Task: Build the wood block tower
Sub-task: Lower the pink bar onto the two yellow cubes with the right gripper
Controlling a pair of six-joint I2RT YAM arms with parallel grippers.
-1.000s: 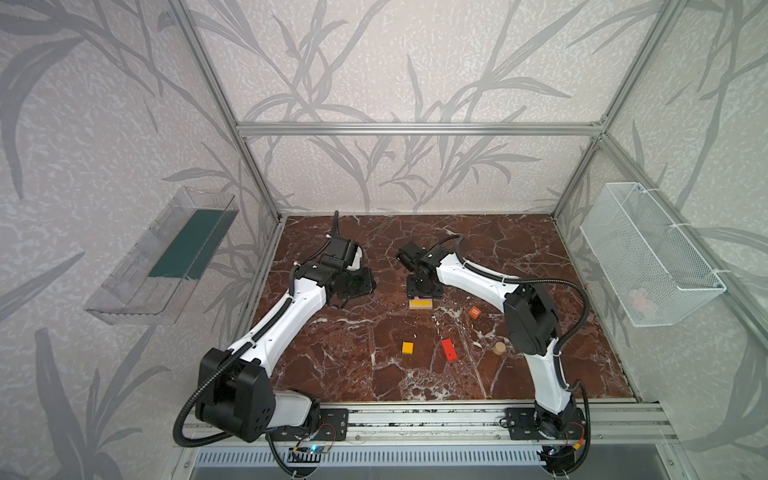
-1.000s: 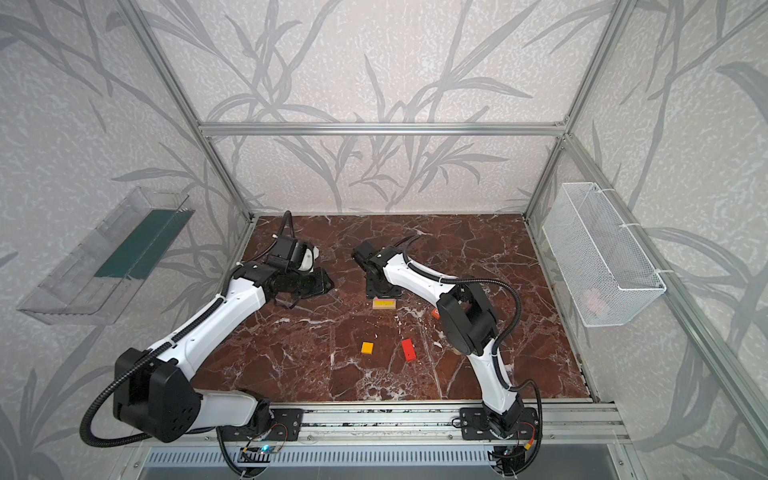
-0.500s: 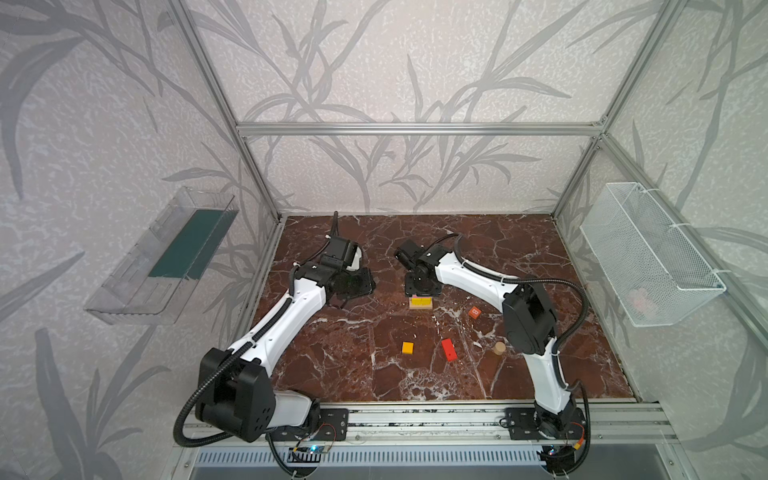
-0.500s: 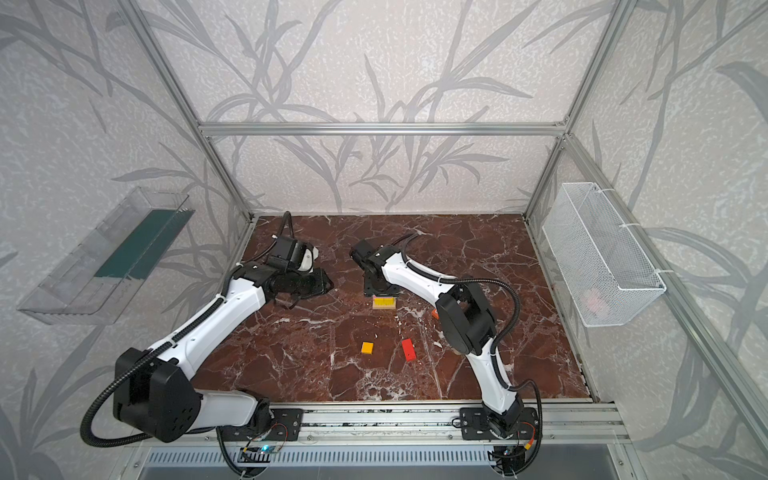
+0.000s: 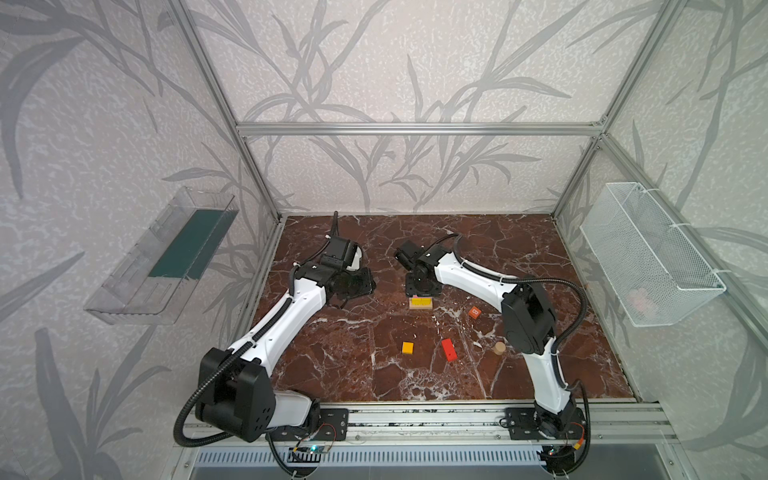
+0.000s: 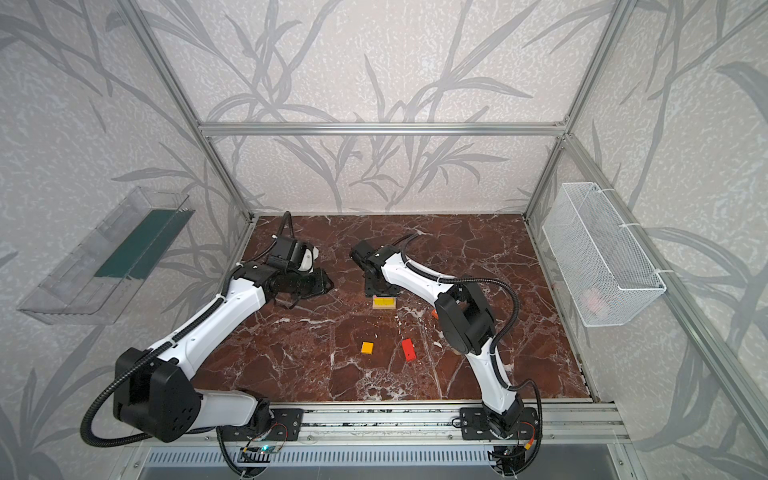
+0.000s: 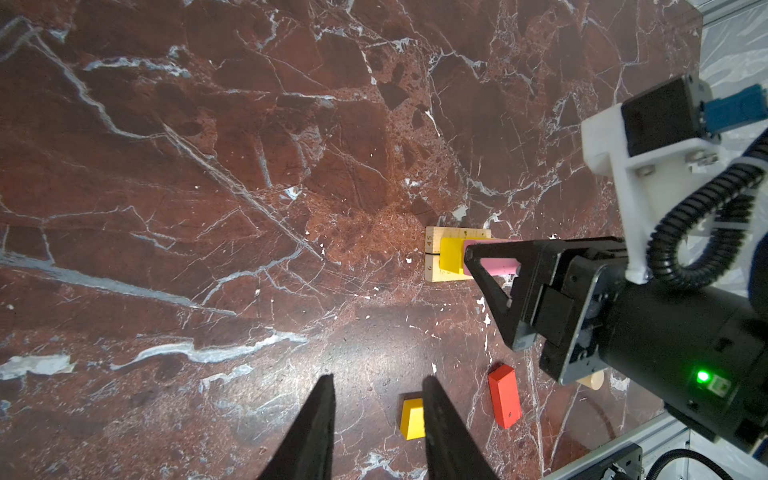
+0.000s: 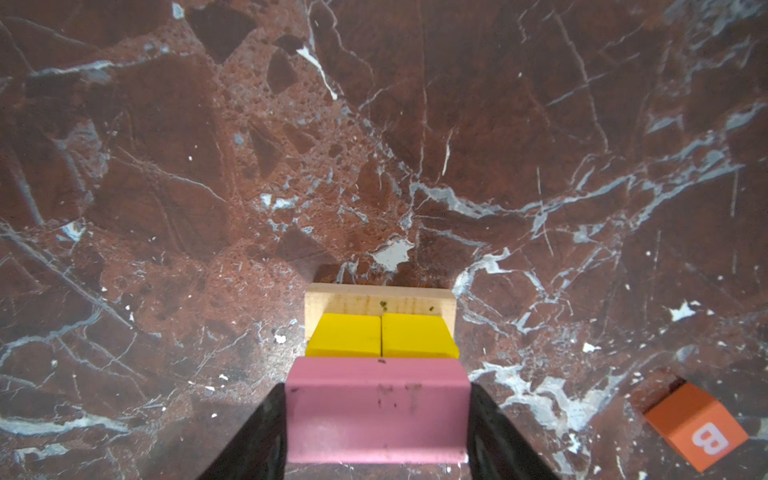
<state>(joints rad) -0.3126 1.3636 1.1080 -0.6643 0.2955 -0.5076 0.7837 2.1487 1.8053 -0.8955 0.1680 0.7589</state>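
- The right gripper (image 8: 376, 388) had its fingers (image 8: 257, 436) clamped on the 2 short ends of the pink brick (image 8: 376, 411), holding it level.
- The pink brick sat over the tower (image 5: 420, 302), covering the far part of the 2 yellow cubes (image 8: 347, 334) as a top view showed; we could not tell whether it touched them.
- The tower was 2 tan planks (image 7: 432, 241) laid side by side on the bench (image 5: 519, 249), with the 2 yellow cubes on top, touching each other.
- The left gripper (image 7: 379, 379) hung above the bench beside the tower, its fingers (image 7: 316, 424) apart with nothing between them.
- 4 loose blocks lay on the bench, nearer the front rail: an orange cube (image 5: 407, 348), a red brick (image 5: 449, 349) near it, a tan cylinder (image 5: 499, 347), and an orange-red cube (image 8: 696, 428) marked with a white B.
- All 4 lay apart from the tower, none touching another.
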